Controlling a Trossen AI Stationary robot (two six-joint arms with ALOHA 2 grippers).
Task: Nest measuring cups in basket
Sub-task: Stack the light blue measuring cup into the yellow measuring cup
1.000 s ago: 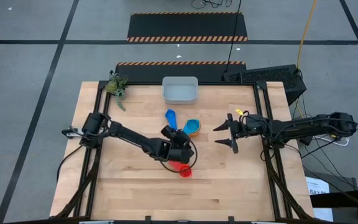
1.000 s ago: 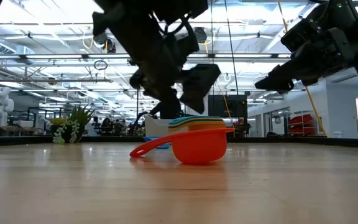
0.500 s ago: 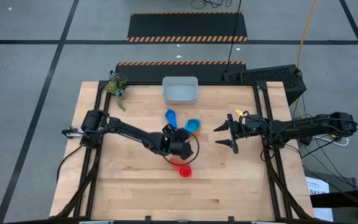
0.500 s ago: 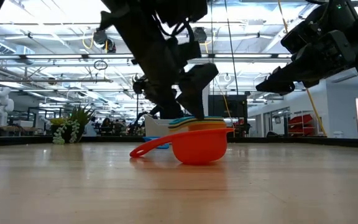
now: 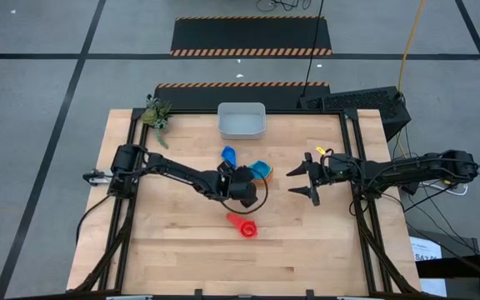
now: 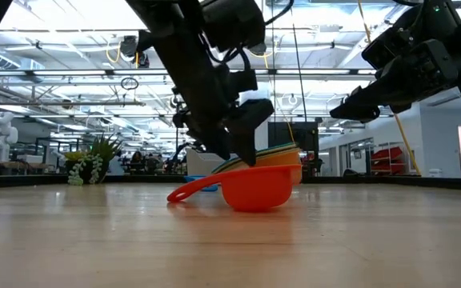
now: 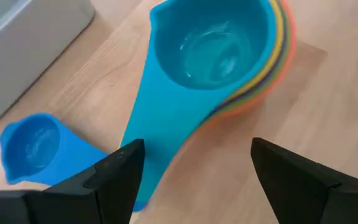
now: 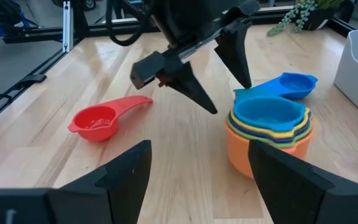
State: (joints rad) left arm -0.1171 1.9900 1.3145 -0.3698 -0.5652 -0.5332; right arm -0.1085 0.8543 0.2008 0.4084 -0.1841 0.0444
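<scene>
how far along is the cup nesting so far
Partly done: a nested stack topped by a light blue cup sits on the table. The open left tool hovers at it. Left: the red cup and blue cup lie loose, and the basket holds nothing.

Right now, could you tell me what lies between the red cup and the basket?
The left gripper over the stacked cups, beside a blue cup, in the high view.

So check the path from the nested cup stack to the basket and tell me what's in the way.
The blue cup lies on the table left of the nested stack, off the line to the basket. The open left gripper hangs at the stack; nothing else visible blocks the way.
</scene>
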